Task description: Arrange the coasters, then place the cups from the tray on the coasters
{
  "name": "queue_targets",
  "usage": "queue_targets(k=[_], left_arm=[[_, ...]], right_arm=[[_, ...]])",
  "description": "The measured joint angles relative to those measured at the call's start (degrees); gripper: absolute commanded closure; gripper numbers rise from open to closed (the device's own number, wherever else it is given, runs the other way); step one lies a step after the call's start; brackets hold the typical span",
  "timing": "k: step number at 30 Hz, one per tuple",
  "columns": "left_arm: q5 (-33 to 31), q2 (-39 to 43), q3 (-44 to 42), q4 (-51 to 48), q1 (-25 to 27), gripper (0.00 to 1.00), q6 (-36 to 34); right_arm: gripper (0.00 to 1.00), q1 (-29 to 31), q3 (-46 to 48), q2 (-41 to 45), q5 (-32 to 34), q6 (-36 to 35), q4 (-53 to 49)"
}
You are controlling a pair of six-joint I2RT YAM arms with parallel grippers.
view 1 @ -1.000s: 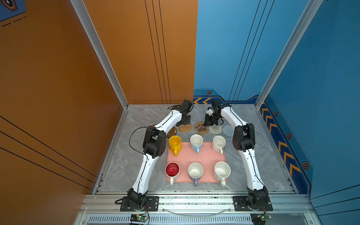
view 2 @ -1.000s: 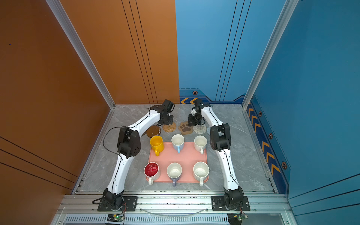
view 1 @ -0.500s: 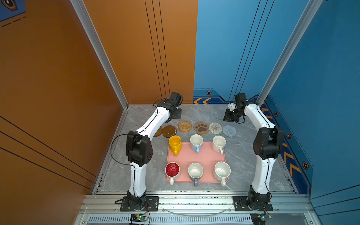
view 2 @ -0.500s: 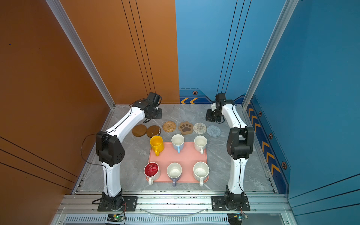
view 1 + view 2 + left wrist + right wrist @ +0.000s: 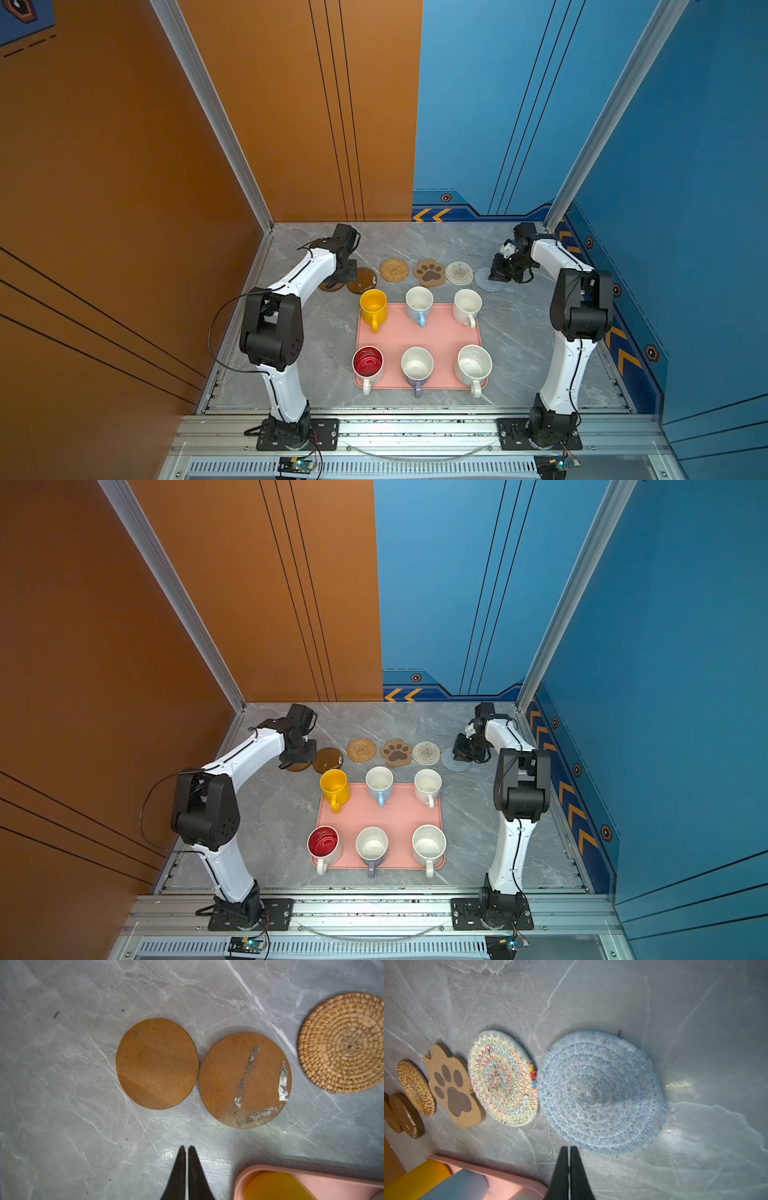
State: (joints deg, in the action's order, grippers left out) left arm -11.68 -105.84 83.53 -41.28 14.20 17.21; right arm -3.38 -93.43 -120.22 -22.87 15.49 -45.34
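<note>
Top views both show the large salmon-pink rectangular tray (image 5: 417, 332) lying mid-table on the grey marble tabletop (image 5: 415, 245), with six handled cups standing on it. Far row: yellow ceramic mug (image 5: 373, 305), light blue mug (image 5: 419, 302), plain white mug (image 5: 467, 305). Near row: white mug with red inside (image 5: 368, 363), lavender mug (image 5: 417, 365), speckled white mug (image 5: 473, 365).

Just beyond the tray six coasters lie in a line: outer glossy dark brown disc (image 5: 325, 287), inner glossy dark brown disc (image 5: 363, 280), tan woven round coaster (image 5: 394, 270), brown paw-shaped coaster (image 5: 430, 272), cream woven coaster (image 5: 459, 273), light blue woven coaster (image 5: 484, 282). The left gripper (image 5: 336, 284) hangs over the outer disc, partly hiding it. The right gripper (image 5: 496, 276) sits at the blue coaster's outer side.

Left wrist view: the two brown discs lie flat with edges touching, the inner one streaked with silvery marks. The tan woven coaster lies apart from them. The left gripper's fingers (image 5: 180, 1167) are pressed together and hold nothing, above bare marble near the tray's corner and the yellow mug.

Right wrist view: the right gripper's fingers (image 5: 560, 1167) are closed and empty, with their tips at the blue coaster's rim; whether they touch it I cannot tell. The cream coaster, stitched with coloured zigzags, touches the blue one, and the paw coaster lies just beside the cream one.
</note>
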Motion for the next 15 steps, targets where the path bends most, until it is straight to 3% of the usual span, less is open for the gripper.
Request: queue_targets(k=[15], left_arm=[[7.6, -7.8, -1.0, 8.5, -0.3, 0.94, 3.0]], right_arm=[[1.00, 3.0, 5.2, 1.1, -0.9, 0.9, 2.7]])
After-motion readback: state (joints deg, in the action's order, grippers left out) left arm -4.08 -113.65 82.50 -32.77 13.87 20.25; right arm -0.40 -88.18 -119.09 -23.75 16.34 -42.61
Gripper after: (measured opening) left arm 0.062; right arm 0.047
